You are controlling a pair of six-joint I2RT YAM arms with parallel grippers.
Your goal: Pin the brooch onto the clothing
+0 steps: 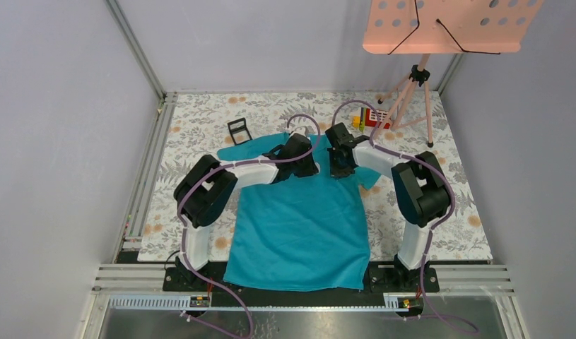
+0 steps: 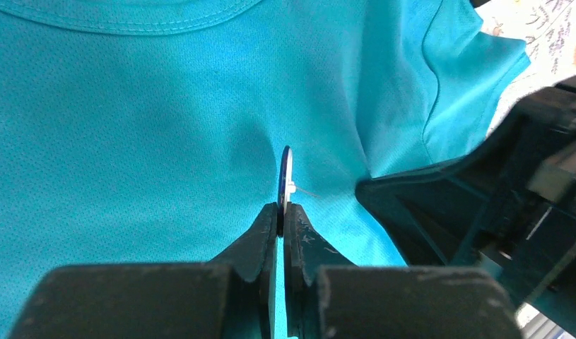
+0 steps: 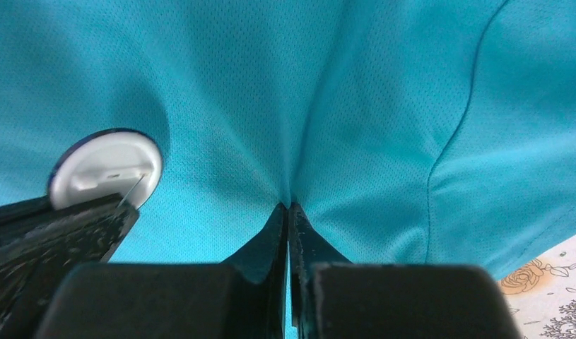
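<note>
Left fingers [image 2: 260, 236]: you have them clenched on the lower edge of the brooch [image 2: 286, 173], which stands on edge over the cloth.
Right fingers [image 3: 309, 240]: pressed together, pinching a small fold of the teal T-shirt [image 1: 299, 226].
Brooch: over the chest below the collar, white back and pin wire turned toward your right fingers, just beside the pinched fold.
T-shirt: spread on the flowered worktop [image 1: 200, 127], collar away from the arm bases.
</note>
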